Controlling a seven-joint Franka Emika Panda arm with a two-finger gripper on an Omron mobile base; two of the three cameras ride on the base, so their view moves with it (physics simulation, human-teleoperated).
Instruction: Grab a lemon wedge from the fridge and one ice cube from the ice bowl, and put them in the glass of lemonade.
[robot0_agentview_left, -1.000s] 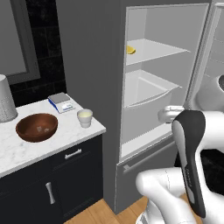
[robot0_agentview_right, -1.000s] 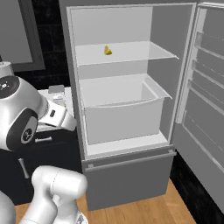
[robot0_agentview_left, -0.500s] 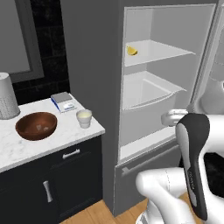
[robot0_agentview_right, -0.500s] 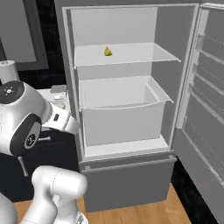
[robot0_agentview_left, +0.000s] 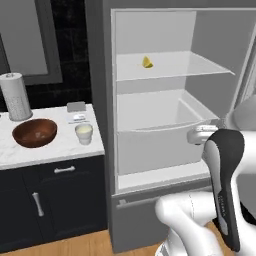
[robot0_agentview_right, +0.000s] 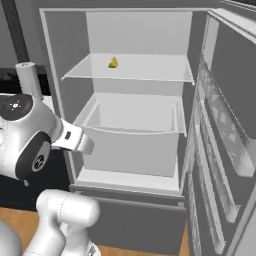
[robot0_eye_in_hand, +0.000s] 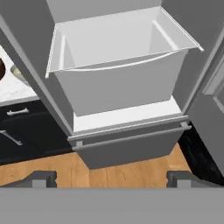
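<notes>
The white arm rises from the base in a bent pose, its upper link leaning forward and its dark-jointed forearm folded back over it. The wrist turns the hand forward and down. In the hand view the gripper stands with its jaws spread wide, the two dark fingertips far apart at the bottom corners (nothing lies between them). The hand hangs free, touching nothing.

Even, soft rendered light with no glare. The fridge interior is brightest, the wall behind the table dark. Shadows are faint. Everything is sharp, though edges look slightly jagged.
</notes>
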